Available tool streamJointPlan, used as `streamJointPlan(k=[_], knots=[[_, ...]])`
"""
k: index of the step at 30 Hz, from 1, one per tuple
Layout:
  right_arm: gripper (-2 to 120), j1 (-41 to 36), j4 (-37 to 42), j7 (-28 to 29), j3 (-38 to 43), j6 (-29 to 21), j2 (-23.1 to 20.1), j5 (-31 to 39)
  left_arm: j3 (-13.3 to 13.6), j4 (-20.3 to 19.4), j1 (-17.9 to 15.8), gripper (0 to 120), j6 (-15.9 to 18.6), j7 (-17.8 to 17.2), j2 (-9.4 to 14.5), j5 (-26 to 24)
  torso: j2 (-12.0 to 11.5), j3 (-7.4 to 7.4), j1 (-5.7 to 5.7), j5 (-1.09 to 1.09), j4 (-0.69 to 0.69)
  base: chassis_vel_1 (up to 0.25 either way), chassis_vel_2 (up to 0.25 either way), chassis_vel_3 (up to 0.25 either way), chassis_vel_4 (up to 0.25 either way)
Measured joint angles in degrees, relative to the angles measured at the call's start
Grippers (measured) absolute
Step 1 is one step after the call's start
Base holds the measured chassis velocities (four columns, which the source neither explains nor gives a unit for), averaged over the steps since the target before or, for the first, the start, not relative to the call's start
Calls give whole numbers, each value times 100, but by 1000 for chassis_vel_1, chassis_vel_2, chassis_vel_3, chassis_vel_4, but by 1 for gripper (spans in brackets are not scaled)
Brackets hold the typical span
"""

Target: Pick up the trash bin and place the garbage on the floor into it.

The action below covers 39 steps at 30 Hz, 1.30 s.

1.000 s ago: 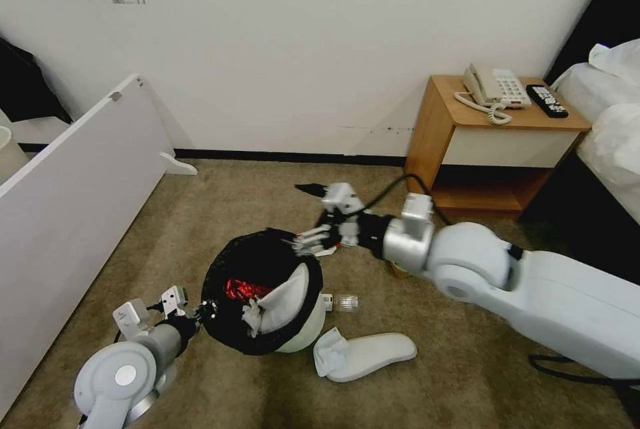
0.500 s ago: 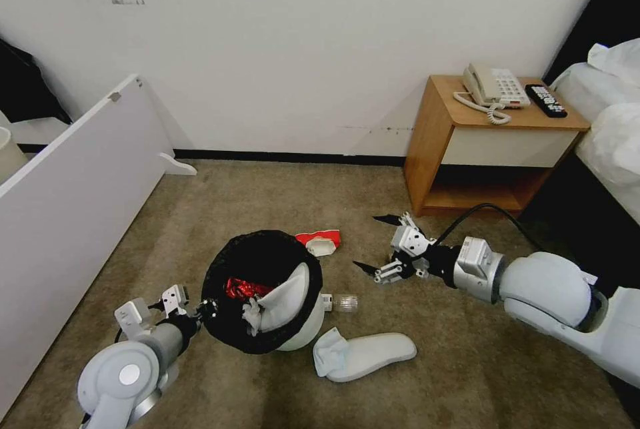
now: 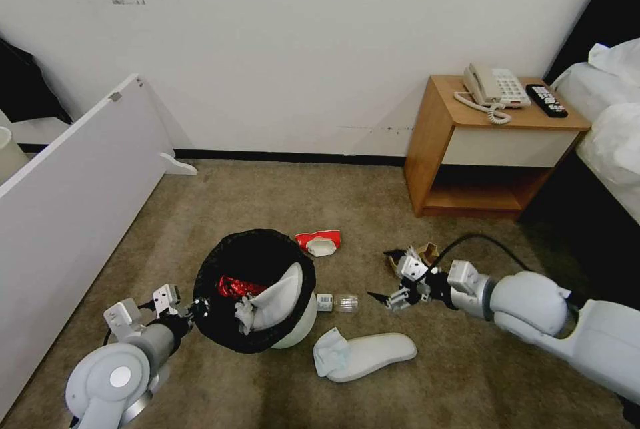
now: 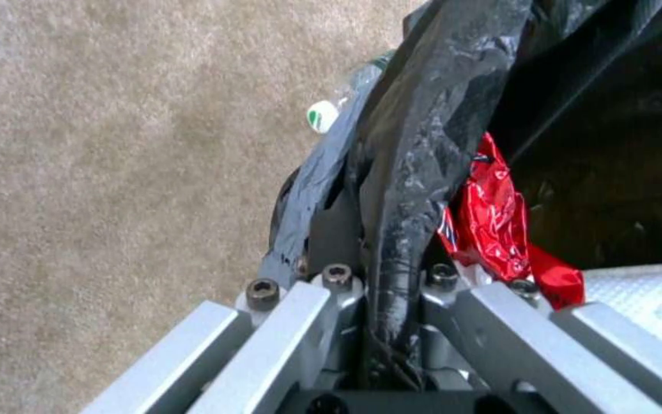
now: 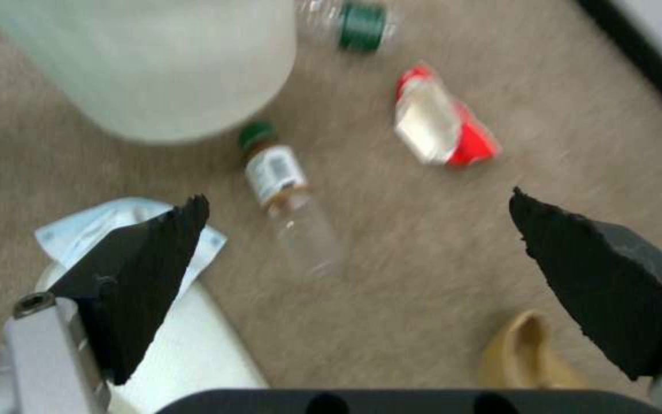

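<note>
My right gripper (image 3: 387, 277) hangs low over the floor (image 3: 267, 195) with its jaws spread wide and nothing between them; its dark fingertips (image 5: 151, 253) frame a clear white-labelled bottle (image 3: 337, 302) lying at about nine o'clock of it; my left gripper (image 3: 193, 309) is clenched on the bag-lined rim of the trash bin (image 3: 257, 289), which stands at centre with a slipper and red foil inside; a second slipper (image 3: 367, 355) lies at five o'clock of the bin, a red-and-white wrapper (image 3: 320, 242) at one o'clock. I judge the bottle light, smooth and prone to roll; take it across the labelled middle. The right wrist view adds a further green-labelled bottle (image 5: 354, 23) beyond the bin; the left wrist view shows the black bag (image 4: 423, 144) pinched between the fingers.
</note>
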Motion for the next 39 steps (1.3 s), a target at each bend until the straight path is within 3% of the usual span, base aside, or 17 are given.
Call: streamJointPlan(k=[2,14,24,34,39], knots=[[100,7,-539,31,-397,71,370,-30,-90,0,16,1,-21,44,26,76,0,0,0,1,2,0,0,0,0],[100,24,-1014,19,-735,111,517,26,-106,53,-65,1,-41,99,-139,214,0,0,0,-1,1,0,0,0,0],[100,30,-1281,-1,-779,141,715,40,-92,99,-65,1,-47,113,-143,250,0,0,0,0,1,0,0,0,0],[100,105,-1556,93,-916,252,1273,120,-65,127,-28,1,-49,132,-134,330,0,0,0,0,1,0,0,0,0],[100,124,-1745,193,-1042,324,1560,656,-65,130,-12,1,-51,134,-125,353,0,0,0,-1,1,0,0,0,0]])
